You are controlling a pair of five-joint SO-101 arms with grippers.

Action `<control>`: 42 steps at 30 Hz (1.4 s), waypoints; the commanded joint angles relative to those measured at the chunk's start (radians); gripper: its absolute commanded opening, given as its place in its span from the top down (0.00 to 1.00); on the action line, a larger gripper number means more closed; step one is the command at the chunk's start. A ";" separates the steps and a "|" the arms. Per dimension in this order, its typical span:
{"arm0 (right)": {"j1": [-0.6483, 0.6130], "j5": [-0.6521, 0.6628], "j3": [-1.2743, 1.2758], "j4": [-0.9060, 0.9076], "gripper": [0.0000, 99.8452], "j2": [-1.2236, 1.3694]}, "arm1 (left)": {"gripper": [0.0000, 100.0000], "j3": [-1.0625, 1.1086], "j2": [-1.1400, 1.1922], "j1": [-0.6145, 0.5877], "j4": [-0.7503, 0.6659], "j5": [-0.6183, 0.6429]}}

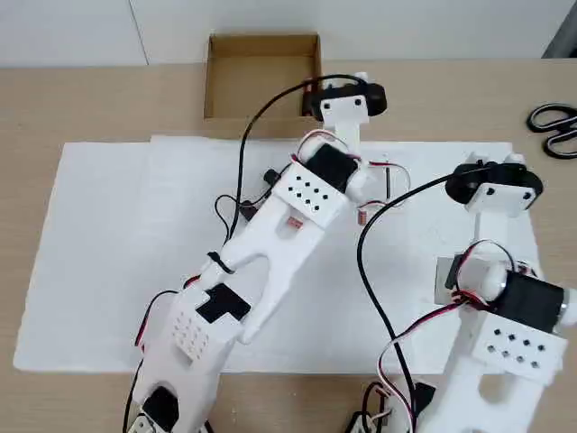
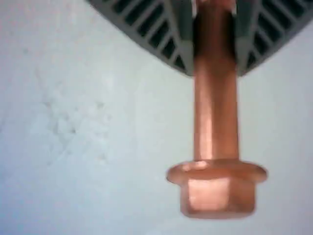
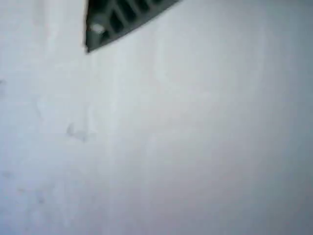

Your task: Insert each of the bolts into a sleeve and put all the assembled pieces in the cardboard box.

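1. Gripping one copper bolt (image 2: 215,122) by the shank, the left gripper (image 2: 215,63) is closed tight on it, with grey ribbed fingers (image 2: 146,24) on either side. The flanged hex head hangs free beyond their tips.
2. That is not the only bolt I can see. A white sheet (image 1: 117,271) lies behind it.
3. Two arms show from above. The left arm (image 1: 270,244) stretches diagonally across the sheet, and its end sits just beside the near right corner of the one box (image 1: 261,77).
4. The box stands on the table (image 1: 90,99), beyond the sheet's far edge.
5. The right arm (image 1: 505,334) stands over the sheet's right part, well apart from the box. The right gripper (image 3: 117,22) is close above the sheet, and I cannot tell whether it is open or closed.
6. One pair of scissors (image 1: 554,126) lies on the bare table at the right edge, off the sheet.
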 commanded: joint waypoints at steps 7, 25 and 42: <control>0.007 0.009 0.018 -0.051 0.78 -0.016 | 0.99 -0.114 -0.081 -0.226 0.247 -0.107; -0.090 0.000 0.029 -0.084 0.78 -0.010 | 0.99 0.550 -0.539 -0.307 0.209 -0.143; -0.283 -0.046 0.124 -0.197 0.78 -0.008 | 0.99 1.113 -0.520 -0.463 -0.290 -0.192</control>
